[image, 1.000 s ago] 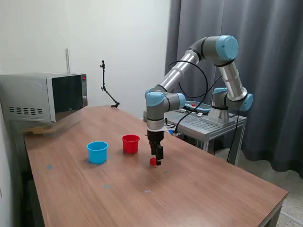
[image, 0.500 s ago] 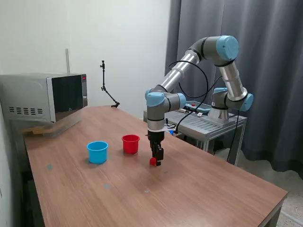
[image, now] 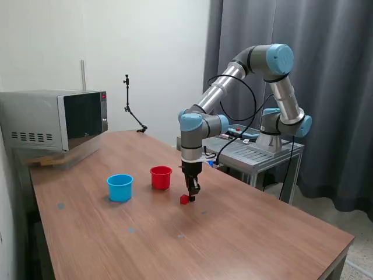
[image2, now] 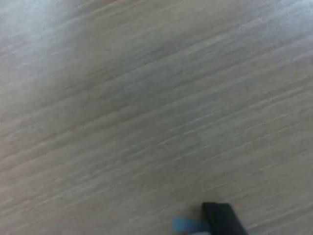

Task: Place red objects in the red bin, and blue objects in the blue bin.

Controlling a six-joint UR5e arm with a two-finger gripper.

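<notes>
One small red cube (image: 185,199), a red object, is at table level just below my gripper (image: 192,191) and toward the exterior view's left of it. The gripper points straight down; whether its fingers touch the cube, and how wide they stand, cannot be told. The red bin (image: 161,177), a small red cup, stands upright a short way to the exterior view's left of the gripper. The light blue cup, the blue bin (image: 120,187), is further left. No blue objects show. The wrist view is blurred wood grain with one dark fingertip (image2: 221,219) at its edge.
A microwave (image: 55,121) sits on the table's far corner at the exterior view's left. A thin black stand (image: 132,108) rises at the table's back edge. A metal cart (image: 250,153) carries the arm's base behind the table. Small bluish marks (image: 131,229) dot the wood.
The gripper has stayed at about the same height. The red cube now sits a little further to the exterior view's left than before.
</notes>
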